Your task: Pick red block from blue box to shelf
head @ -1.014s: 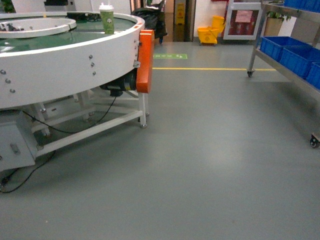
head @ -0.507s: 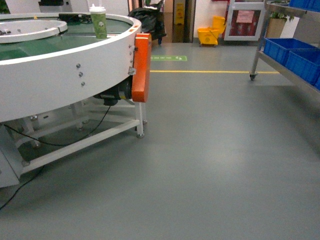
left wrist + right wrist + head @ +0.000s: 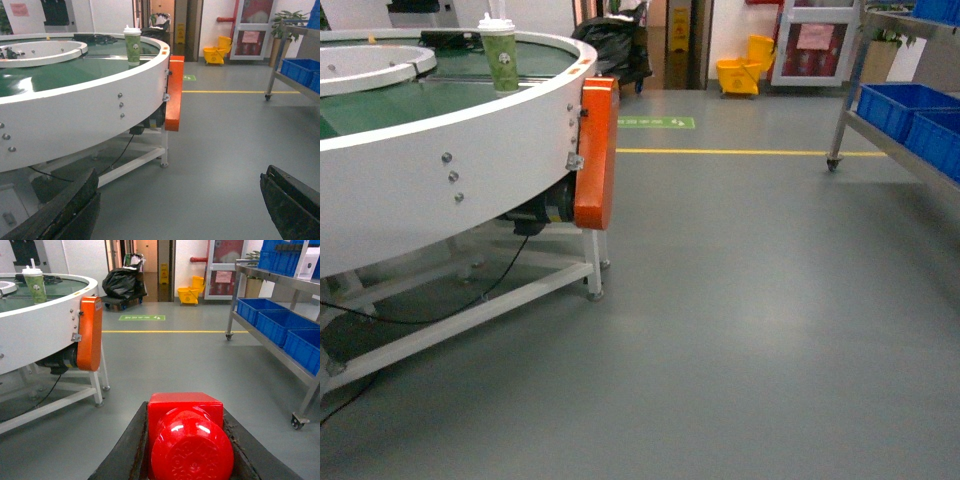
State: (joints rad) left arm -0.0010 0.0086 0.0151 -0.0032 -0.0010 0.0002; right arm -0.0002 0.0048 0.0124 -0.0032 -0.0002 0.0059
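Note:
The red block [image 3: 185,435], a glossy cube with its round stud facing the camera, fills the bottom of the right wrist view. My right gripper [image 3: 185,412] is shut on it, with a dark finger [image 3: 125,450] pressed against each side. My left gripper [image 3: 180,175] is open with only grey floor between its fingers [image 3: 75,205]. The steel shelf [image 3: 270,345] stands to the right on casters; it also shows at the right edge of the head view as the shelf [image 3: 880,135]. Blue crates are in view on the shelf. Neither gripper shows in the head view.
A round white conveyor table [image 3: 440,170] with an orange motor cover [image 3: 595,150] and a paper cup [image 3: 498,55] stands on the left. Dark blue crates [image 3: 270,315] sit on the shelf's lower tier. A yellow mop bucket [image 3: 738,70] and a black bag [image 3: 122,285] stand far back.
The head view has advanced: the table and orange cover have grown larger and shifted left, and the shelf has slid toward the right edge.

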